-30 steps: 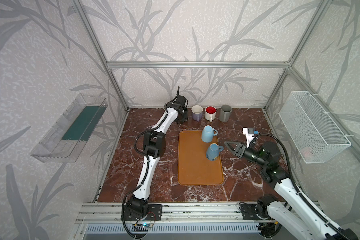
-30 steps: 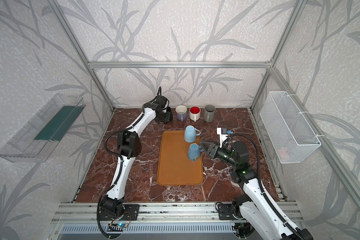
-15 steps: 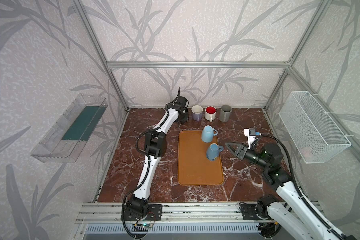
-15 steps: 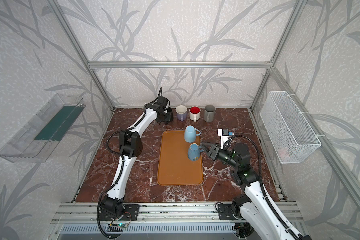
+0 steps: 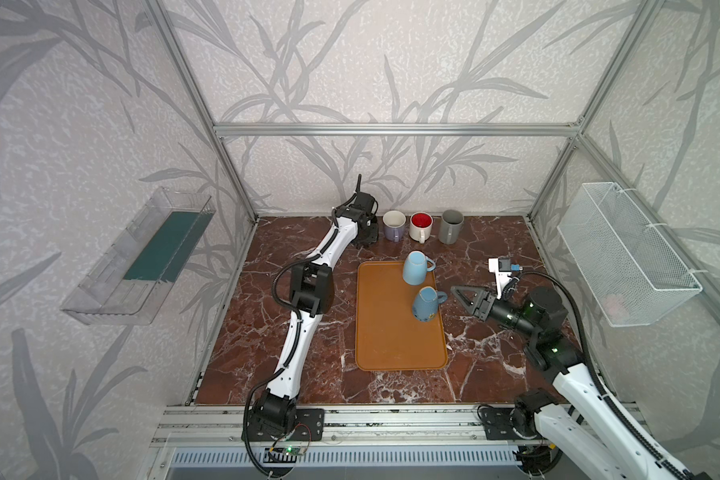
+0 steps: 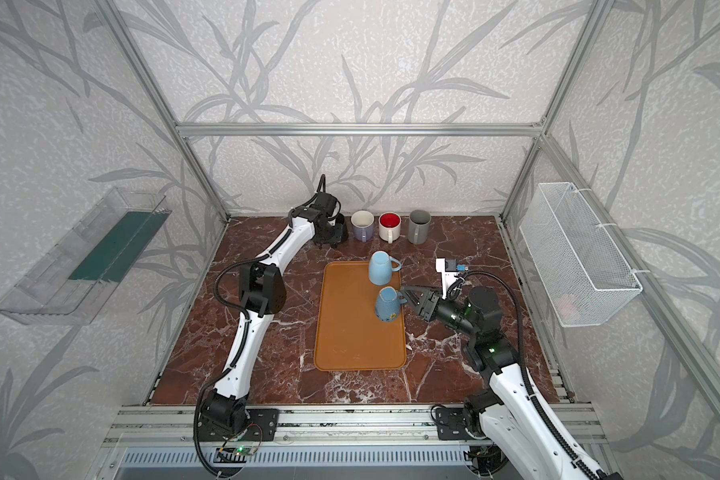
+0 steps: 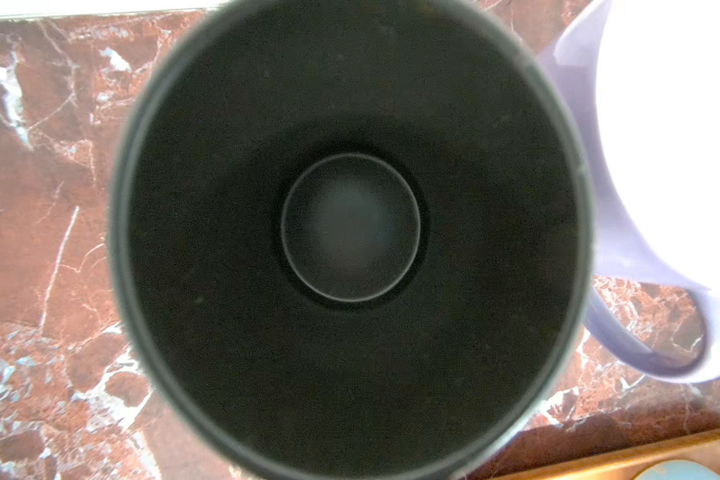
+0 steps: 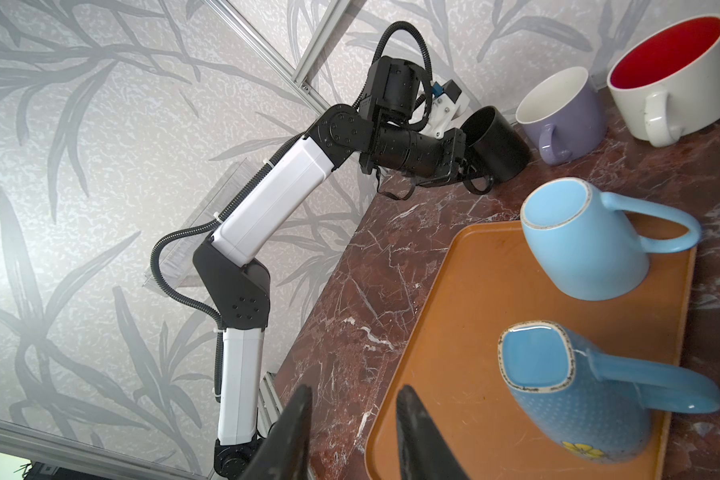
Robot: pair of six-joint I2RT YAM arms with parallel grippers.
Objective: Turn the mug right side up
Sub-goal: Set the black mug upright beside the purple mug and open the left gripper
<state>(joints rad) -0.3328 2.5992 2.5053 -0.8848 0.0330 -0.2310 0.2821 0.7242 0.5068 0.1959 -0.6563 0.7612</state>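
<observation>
Nearest, the right gripper (image 8: 355, 395) hangs narrowly open and empty, well above the level of the dotted blue mug (image 5: 425, 305). That mug stands upside down on the orange tray (image 5: 387, 345). Behind it, a light blue mug (image 5: 415, 269) is also inverted at the tray's far edge. At the back, the left gripper (image 8: 476, 180) is clamped on the upright, empty black mug (image 8: 495, 143) by its handle. Beside it stand a lilac mug (image 5: 393, 225), a red-lined white mug (image 5: 420, 226) and a grey mug (image 5: 451, 226).

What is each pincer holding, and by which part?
The left pincer grips the black mug, seemingly by its handle, though the contact is partly hidden. The right pincer is open and holds nothing.
</observation>
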